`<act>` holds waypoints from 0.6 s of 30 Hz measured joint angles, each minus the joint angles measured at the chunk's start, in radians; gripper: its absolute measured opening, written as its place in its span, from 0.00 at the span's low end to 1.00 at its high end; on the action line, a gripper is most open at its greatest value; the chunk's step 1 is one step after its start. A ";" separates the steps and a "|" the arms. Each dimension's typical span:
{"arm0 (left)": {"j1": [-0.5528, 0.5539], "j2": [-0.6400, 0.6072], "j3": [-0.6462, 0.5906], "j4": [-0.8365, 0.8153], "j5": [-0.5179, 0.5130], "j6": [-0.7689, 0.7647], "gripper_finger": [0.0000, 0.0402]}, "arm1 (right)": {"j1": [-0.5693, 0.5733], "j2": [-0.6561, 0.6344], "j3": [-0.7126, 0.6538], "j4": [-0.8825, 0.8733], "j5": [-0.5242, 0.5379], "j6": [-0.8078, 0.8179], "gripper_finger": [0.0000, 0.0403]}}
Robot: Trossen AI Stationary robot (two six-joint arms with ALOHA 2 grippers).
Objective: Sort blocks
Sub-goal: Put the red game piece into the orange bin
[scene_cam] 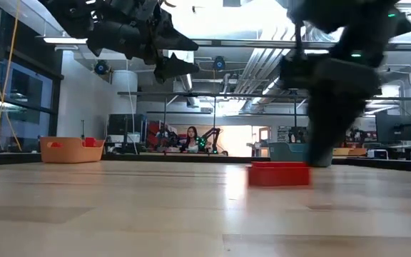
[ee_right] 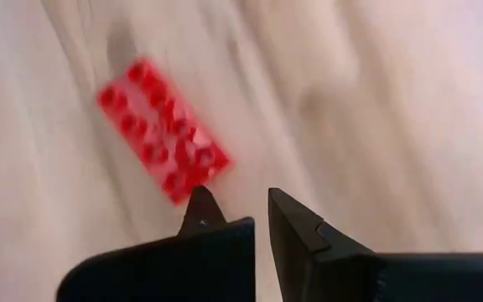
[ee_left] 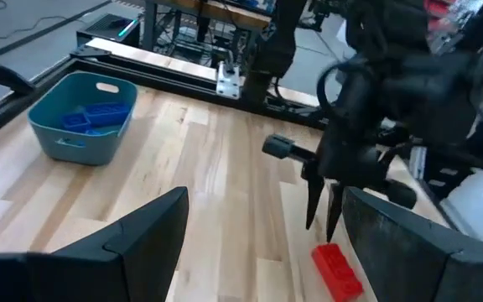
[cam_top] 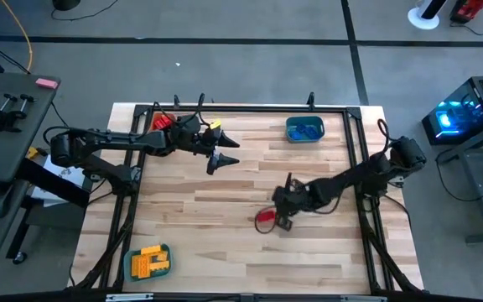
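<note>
Near the middle of the pale wooden plank table (cam_top: 225, 243) I have the right gripper (ee_right: 235, 205) pinched shut on nothing, tips hanging just beside a flat red studded plastic brick (ee_right: 163, 130) lying loose on the boards. My left gripper (cam_top: 222, 151) hovers near the table's middle, fingers spread wide and empty. Blue bricks (ee_left: 96, 116) sit inside the smooth teal plastic tray (ee_left: 61, 138); yellow bricks (cam_top: 148, 262) fill the tray at the near left corner.

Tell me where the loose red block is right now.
In the high view the red block lies flat on the bare wood right of the table's middle, directly beside the right gripper, whose jaws are shut and empty. It sits well clear of all three trays.
</note>
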 joint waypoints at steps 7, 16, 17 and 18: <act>-0.046 0.008 0.001 -0.026 -0.141 0.031 0.75 | -0.148 -0.041 0.000 0.104 0.032 -0.167 0.00; -0.173 0.236 0.310 -0.454 -0.243 0.132 0.75 | -0.205 -0.391 0.000 -0.352 0.183 -0.181 0.00; -0.193 0.273 0.367 -0.512 -0.252 0.129 0.75 | -0.207 -0.434 0.000 -0.408 0.205 -0.164 0.00; -0.213 0.309 0.420 -0.563 -0.262 0.108 0.75 | -0.209 -0.477 0.000 -0.456 0.226 -0.140 0.00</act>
